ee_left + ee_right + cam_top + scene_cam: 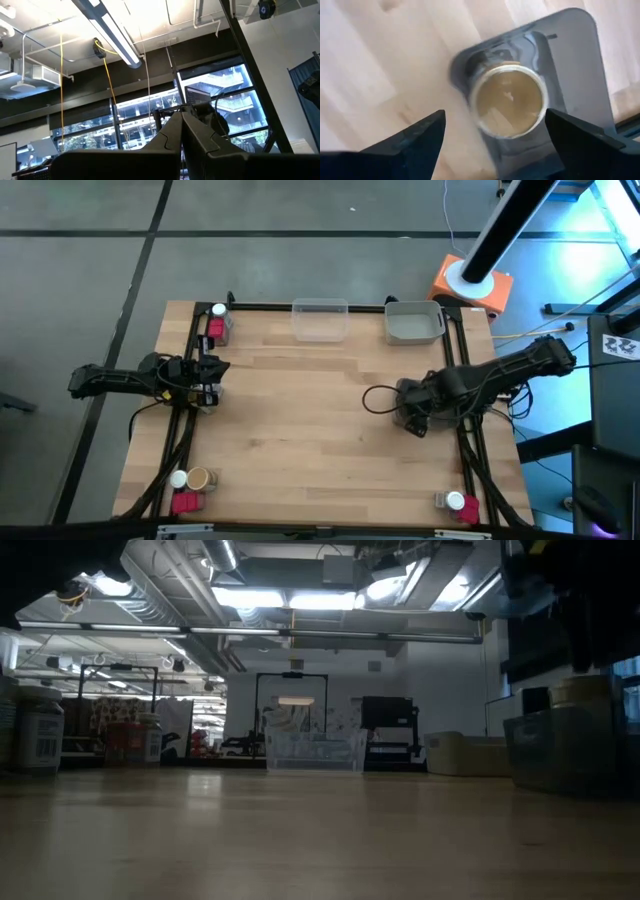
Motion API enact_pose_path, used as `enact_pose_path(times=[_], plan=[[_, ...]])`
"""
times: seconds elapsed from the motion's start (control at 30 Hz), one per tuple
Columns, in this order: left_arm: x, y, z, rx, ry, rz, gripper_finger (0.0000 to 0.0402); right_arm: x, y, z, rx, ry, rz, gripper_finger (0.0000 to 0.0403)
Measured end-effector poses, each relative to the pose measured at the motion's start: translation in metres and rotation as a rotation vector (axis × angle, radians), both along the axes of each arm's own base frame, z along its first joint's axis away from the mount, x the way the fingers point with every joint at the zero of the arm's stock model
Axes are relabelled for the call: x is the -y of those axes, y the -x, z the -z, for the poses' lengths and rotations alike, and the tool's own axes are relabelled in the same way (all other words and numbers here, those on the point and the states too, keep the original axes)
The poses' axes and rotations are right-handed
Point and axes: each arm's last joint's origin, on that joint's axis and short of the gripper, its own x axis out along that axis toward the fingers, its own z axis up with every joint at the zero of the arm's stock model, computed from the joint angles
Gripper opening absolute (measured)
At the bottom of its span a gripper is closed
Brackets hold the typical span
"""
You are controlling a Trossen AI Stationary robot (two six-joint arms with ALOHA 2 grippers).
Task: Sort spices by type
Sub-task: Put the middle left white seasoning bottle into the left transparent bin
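Over at the table's right edge the right gripper (490,135) hangs above a dark tray (580,65), its fingers spread wide on either side of a tan round jar (507,105) sitting in that tray (seen from straight above). The left gripper (205,380) waits at the left edge; its fingers are shut. Other spices sit at three table corners.

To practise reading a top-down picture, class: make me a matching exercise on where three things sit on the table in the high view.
Things:
1. clear tray
2. grey tray
3. tan-brown jar

Places in the high view:
A. bottom-left corner of the table
B. middle of the top edge
C. top-right corner of the table

Pairs: 1-B, 2-C, 3-A
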Motion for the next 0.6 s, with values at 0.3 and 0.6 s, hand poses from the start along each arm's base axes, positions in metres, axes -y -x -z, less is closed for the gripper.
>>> enact_pose_path(times=[0.3, 0.6], plan=[[0.0, -0.004, 0.003, -0.038, -0.001, 0.013, 0.0, -0.008, -0.019, -0.04, 0.258, -0.05, -0.005, 0.0342], [0.0, -0.021, -0.003, -0.148, 0.084, 0.056, 0.0, -0.028, -0.039, -0.045, 0.615, 0.254, -0.192, 0.0342]])
